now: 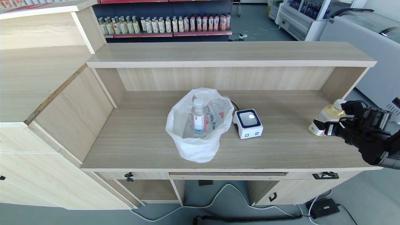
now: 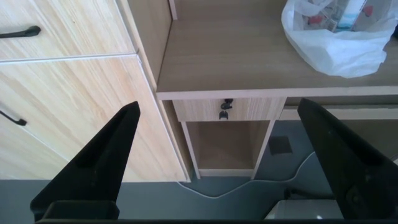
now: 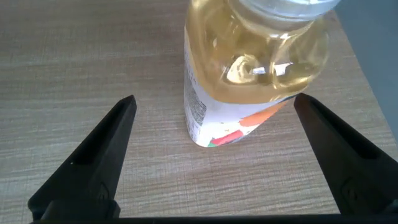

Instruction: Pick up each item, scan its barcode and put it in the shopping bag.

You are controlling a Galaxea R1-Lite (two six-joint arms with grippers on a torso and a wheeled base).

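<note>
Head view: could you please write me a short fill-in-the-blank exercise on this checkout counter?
1. The clear white-capped plastic bottle stands inside the white plastic ____.
2. The white box-shaped barcode scanner sits to the robot's ____ of that bottle.
3. The right pincer, standing ____, straddles the plastic bottle of yellow liquid.
Missing words: shopping bag; right; open.

a bottle [image 3: 249, 81] of pale yellow liquid stands on the wooden counter [image 3: 74, 56] between the two wide-spread fingers [image 3: 93, 168].

the right gripper [image 3: 214, 106] is held forward on the robot's right, fingers wide apart; the left gripper [image 2: 217, 109] is raised high, fingers also wide apart.
</note>
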